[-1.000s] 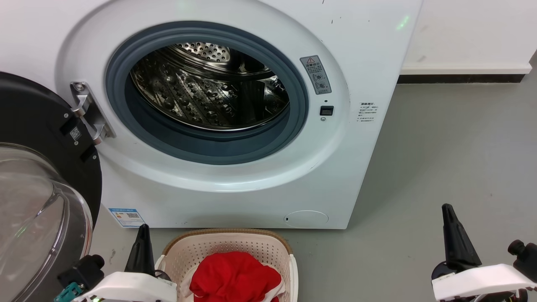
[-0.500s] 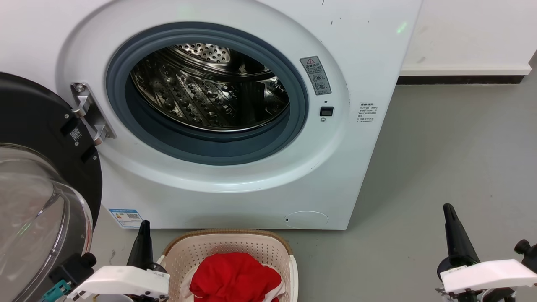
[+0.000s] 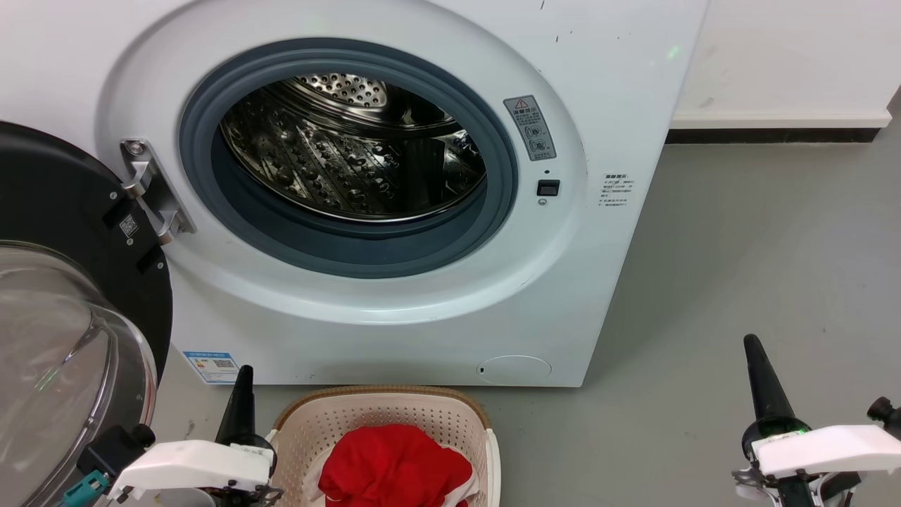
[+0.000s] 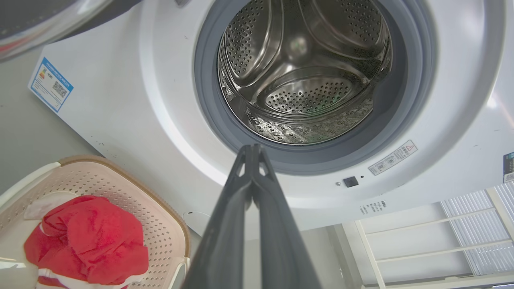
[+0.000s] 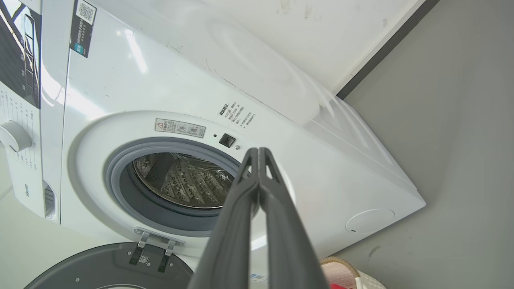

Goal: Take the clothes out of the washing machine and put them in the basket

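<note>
The white washing machine (image 3: 619,84) stands ahead with its door (image 3: 63,296) swung open to the left. Its steel drum (image 3: 352,155) shows no fabric inside, also in the left wrist view (image 4: 305,76). Red clothes (image 3: 394,465) lie bunched in the cream basket (image 3: 450,415) on the floor in front of the machine. My left gripper (image 3: 244,373) is shut and holds nothing, just left of the basket. My right gripper (image 3: 750,343) is shut and holds nothing, over the floor at the lower right. In both wrist views the fingers (image 4: 253,150) (image 5: 257,151) are pressed together.
Grey floor (image 3: 760,246) stretches to the right of the machine up to a white wall with a dark skirting (image 3: 774,132). The open door's glass bowl (image 3: 49,352) bulges close to my left arm. A white shelf frame (image 4: 433,237) shows in the left wrist view.
Both grippers have barely moved. The clothes, basket and machine have not moved.
</note>
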Tool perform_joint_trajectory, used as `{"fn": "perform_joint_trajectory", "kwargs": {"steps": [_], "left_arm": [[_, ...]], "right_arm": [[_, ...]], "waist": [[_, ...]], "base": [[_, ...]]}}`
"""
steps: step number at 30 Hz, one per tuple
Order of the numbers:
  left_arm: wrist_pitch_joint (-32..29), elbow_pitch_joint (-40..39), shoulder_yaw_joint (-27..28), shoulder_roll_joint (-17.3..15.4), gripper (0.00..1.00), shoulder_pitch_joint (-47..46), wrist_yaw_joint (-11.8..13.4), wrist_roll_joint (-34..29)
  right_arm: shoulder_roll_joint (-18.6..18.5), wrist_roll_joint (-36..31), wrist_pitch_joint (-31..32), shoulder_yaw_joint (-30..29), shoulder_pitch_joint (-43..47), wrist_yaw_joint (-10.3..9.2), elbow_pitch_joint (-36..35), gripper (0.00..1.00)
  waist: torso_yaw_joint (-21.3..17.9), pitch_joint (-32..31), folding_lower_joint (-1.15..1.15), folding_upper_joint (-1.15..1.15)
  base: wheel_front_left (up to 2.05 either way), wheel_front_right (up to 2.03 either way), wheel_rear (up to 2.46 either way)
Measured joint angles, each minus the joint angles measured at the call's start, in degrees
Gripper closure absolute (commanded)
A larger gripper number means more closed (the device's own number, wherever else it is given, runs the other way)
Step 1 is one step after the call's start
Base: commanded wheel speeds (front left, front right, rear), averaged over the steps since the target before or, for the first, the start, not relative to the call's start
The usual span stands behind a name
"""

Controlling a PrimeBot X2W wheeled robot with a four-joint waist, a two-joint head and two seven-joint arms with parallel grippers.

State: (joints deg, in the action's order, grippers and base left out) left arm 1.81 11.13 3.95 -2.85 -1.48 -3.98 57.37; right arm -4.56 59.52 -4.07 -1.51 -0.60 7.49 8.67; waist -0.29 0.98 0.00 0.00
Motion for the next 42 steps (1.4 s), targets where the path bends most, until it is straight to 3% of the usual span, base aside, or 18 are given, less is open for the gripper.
{"fn": "perform_joint_trajectory", "kwargs": {"steps": [42], "left_arm": [[-5.7,1.98,1.77,-0.02,1.0,-3.0,-2.27,23.74]], "right_arm": [[-0.05,23.59,5.78,-1.76,-3.15,0.0,3.53,1.0]], "waist": [[0.18,-0.5,0.0,0.0]], "base": [[0.0,0.0,0.0]]}}
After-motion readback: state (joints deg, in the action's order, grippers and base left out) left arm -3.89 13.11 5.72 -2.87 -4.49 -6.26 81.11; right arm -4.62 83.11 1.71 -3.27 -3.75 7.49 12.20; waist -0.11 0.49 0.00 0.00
